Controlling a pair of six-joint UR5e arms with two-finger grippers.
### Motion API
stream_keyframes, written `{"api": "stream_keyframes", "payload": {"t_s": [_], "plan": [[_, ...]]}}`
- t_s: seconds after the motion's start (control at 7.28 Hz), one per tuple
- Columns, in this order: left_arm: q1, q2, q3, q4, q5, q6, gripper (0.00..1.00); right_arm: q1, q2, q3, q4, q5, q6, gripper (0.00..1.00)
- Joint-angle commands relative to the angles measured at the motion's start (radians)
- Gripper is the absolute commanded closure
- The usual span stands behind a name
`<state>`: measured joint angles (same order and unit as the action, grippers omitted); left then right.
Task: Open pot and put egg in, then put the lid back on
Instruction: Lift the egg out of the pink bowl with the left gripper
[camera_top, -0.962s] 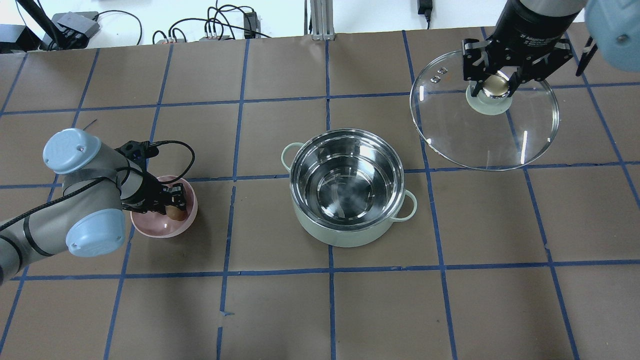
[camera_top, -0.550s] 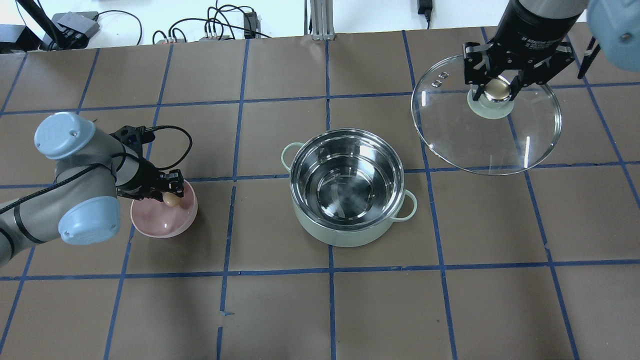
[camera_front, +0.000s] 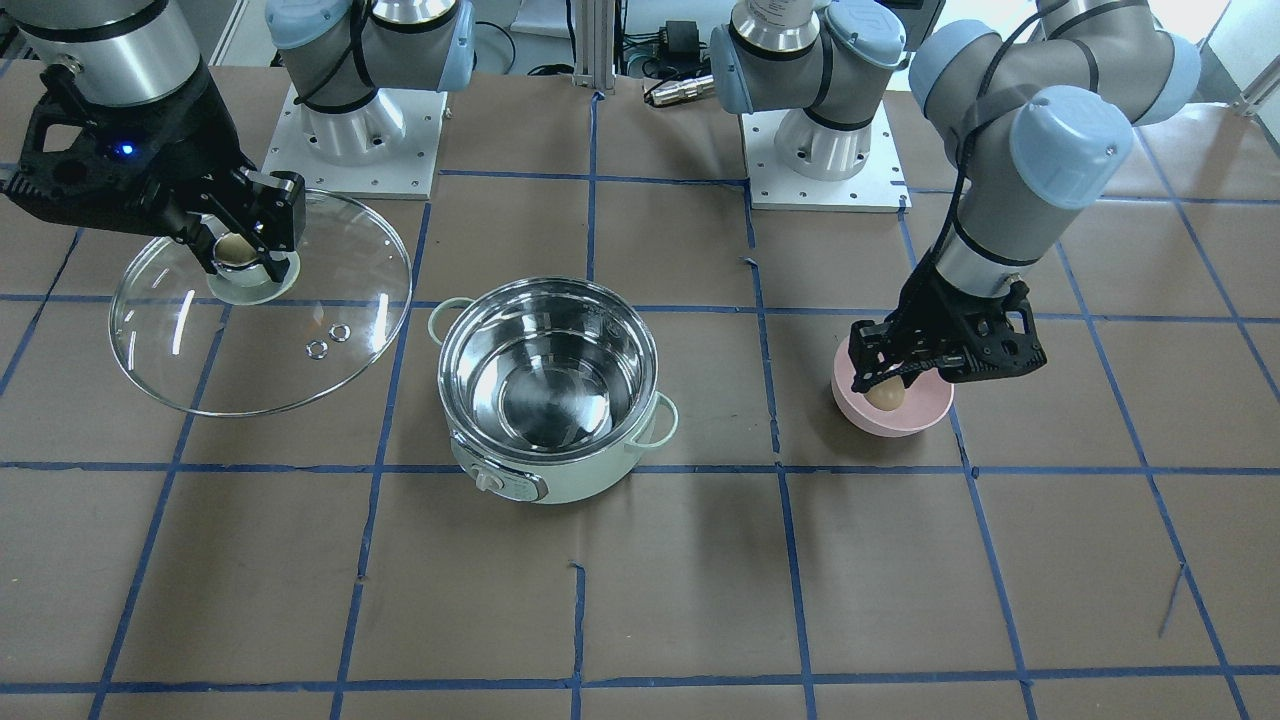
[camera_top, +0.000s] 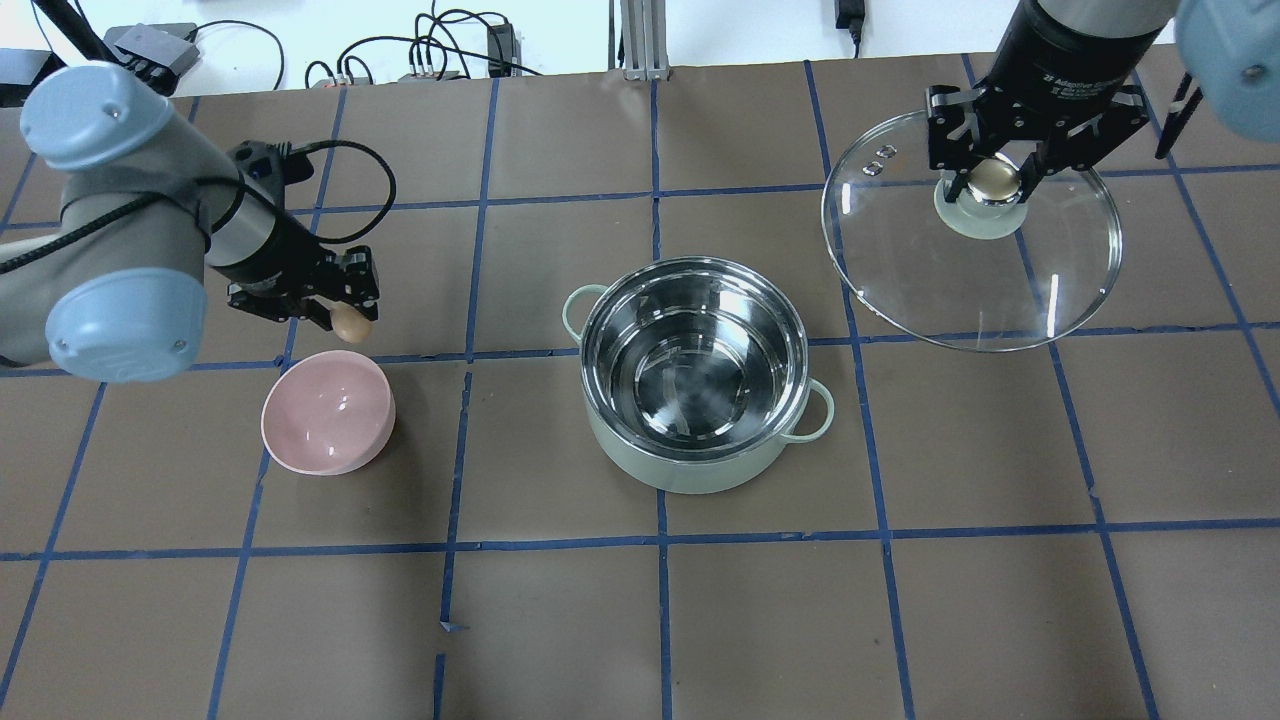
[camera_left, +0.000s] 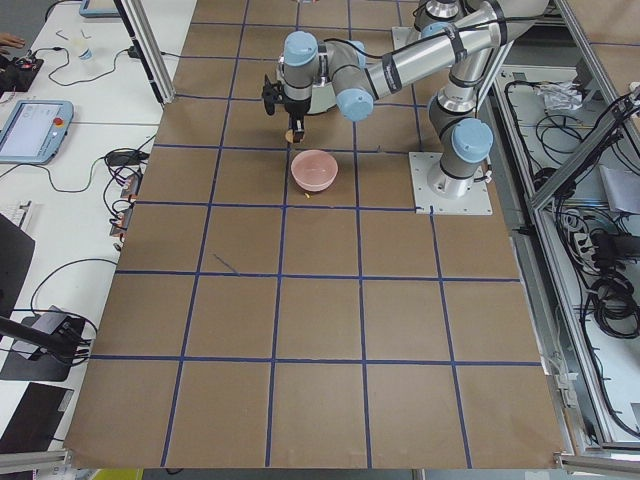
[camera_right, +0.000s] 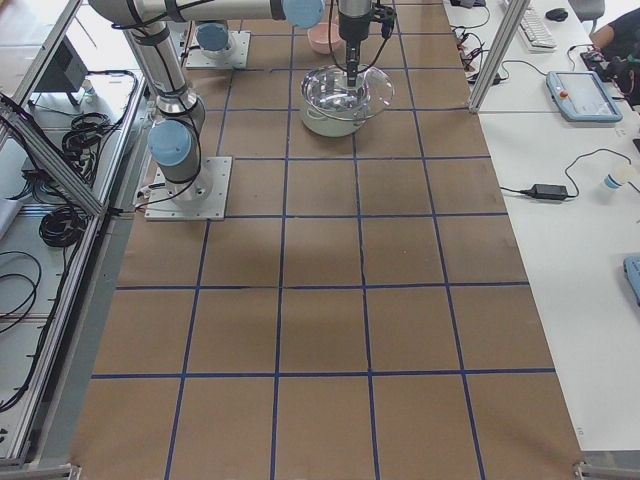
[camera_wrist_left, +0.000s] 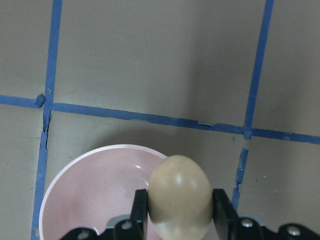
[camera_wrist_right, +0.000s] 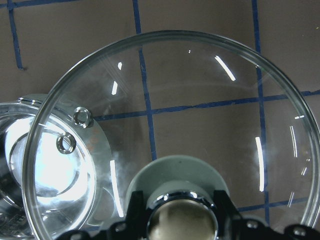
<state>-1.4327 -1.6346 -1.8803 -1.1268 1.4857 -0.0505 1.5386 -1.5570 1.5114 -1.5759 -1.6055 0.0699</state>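
Egg (camera_wrist_left: 180, 196) pinched in left hand (camera_top: 347, 318), right hand (camera_top: 990, 176) clamped on raised lid (camera_top: 1000, 285), pot (camera_top: 690, 478) open

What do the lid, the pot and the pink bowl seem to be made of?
The lid: clear glass, the tape grid shows through it. The pot: shiny steel inside, mirror reflections; pale green outside, probably painted metal or plastic. The pink bowl: glossy, likely plastic or ceramic.
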Motion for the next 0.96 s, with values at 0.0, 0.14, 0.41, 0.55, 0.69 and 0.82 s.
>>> {"api": "stream_keyframes", "payload": {"t_s": [0.0, 0.14, 0.41, 0.55, 0.69, 0.82], "plan": [[-0.185, -0.014, 0.090, -0.042, -0.011, -0.190, 0.75, 0.000, 0.000, -0.002, -0.003, 0.001, 0.001, 0.56], [-0.254, -0.022, 0.117, -0.033, -0.015, -0.212, 0.75, 0.000, 0.000, 0.000, -0.006, -0.002, -0.001, 0.56], [-0.407, -0.104, 0.205, 0.039, -0.050, -0.241, 0.75, 0.000, -0.005, 0.000, 0.002, 0.001, -0.001, 0.56], [-0.472, -0.147, 0.225, 0.098, -0.038, -0.261, 0.75, 0.000, -0.005, 0.000, 0.002, -0.002, -0.001, 0.56], [-0.497, -0.163, 0.207, 0.113, -0.022, -0.267, 0.75, 0.000, -0.005, 0.000, 0.004, -0.002, 0.001, 0.56], [-0.500, -0.171, 0.193, 0.130, -0.019, -0.262, 0.75, 0.000, -0.005, 0.000, 0.005, -0.004, 0.001, 0.55]]}}
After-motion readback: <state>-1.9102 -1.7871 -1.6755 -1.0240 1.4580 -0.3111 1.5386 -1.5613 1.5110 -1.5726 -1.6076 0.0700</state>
